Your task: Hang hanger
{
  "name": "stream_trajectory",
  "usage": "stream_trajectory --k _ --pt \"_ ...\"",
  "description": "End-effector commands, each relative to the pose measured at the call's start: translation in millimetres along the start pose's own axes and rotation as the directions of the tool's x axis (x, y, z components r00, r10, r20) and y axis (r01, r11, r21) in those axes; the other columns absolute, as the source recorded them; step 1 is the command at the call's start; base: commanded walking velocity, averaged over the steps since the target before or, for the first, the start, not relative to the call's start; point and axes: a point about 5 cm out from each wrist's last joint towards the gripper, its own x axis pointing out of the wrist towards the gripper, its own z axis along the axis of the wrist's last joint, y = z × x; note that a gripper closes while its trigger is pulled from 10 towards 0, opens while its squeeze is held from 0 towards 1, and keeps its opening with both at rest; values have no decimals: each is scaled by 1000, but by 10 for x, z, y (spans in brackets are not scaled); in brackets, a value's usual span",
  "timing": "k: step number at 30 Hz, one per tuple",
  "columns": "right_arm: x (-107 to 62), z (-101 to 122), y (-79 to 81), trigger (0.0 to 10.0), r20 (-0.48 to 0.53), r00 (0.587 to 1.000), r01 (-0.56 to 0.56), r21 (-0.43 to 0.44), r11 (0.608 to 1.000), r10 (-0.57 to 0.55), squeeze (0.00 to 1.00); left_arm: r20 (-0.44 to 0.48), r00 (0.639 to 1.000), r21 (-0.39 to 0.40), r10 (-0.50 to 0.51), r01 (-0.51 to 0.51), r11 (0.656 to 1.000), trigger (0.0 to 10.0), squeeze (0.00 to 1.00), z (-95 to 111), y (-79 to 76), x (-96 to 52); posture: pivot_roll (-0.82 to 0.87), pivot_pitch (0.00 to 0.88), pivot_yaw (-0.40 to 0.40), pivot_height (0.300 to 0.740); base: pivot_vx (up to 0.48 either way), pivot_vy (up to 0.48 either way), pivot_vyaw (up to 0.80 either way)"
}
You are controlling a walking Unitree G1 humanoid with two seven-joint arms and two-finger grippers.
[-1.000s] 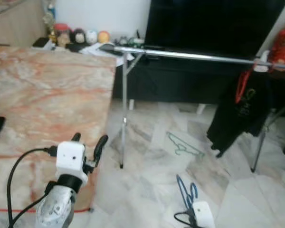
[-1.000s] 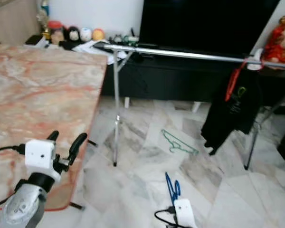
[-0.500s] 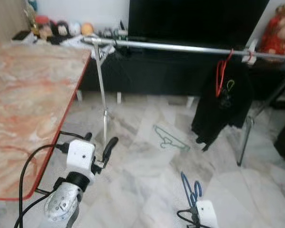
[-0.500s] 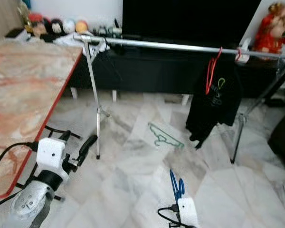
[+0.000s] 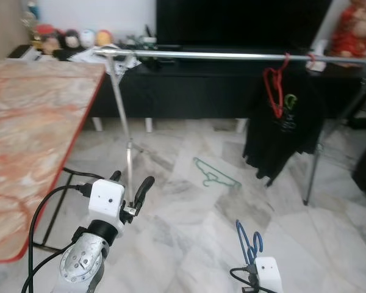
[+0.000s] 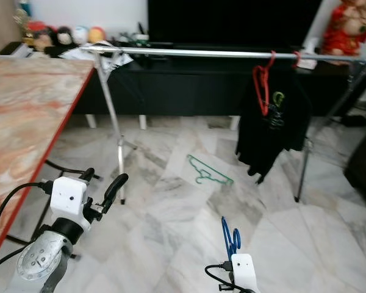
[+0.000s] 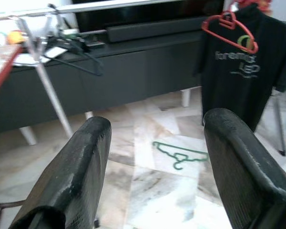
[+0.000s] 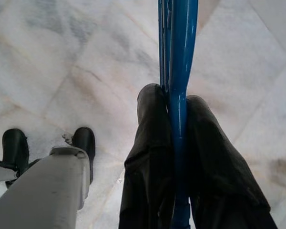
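Marble floor below, rail (image 5: 219, 56) ahead and above: my right gripper (image 8: 174, 143), nearer arm, is clamped on the blue hanger (image 5: 249, 239), long axis pointing up toward it; left gripper (image 5: 132, 186) gapes empty.

Left arm: silver, jointed, rising from the lower left of the head views, with a black cable looping beside it.
Left wrist: a white box-shaped camera housing sits above a black collar.
Left gripper (image 5: 130, 184): raised in the lower left of the head views, its two long black fingers (image 7: 76, 174) spread wide apart with nothing between them.
Right arm: low at the bottom edge, right of centre, in the head views; its white wrist housing and a black cable show.
Right gripper (image 8: 177, 102): pointing downward, its two black fingers pressed tight against either side of a thin blue plastic hanger (image 8: 178, 57), whose blue loops stand up above the wrist in the head views.
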Motion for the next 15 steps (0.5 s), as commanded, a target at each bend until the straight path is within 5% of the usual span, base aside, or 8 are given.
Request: stream_trajectory --k 1,6,15 --pt "0 0 -22 10000 -1 1000 9 6 1000 -9 0 -22 1000 18 -7 8 1000 10000 0 -39 -8 19 62 55 -95 740 0 0 -763" --pt "0 -2 -24 10000 -4 1000 10 2 1000 -10 0 -20 1000 24 -7 8 1000 10000 0 -38 -5 22 61 56 -96 740 0 -249 -763" --pt "0 5 -26 10000 1 1000 11 3 1000 -11 0 -16 1000 12 -16 16 1000 10000 0 -33 -7 36 61 58 -96 740 0 0 -763"
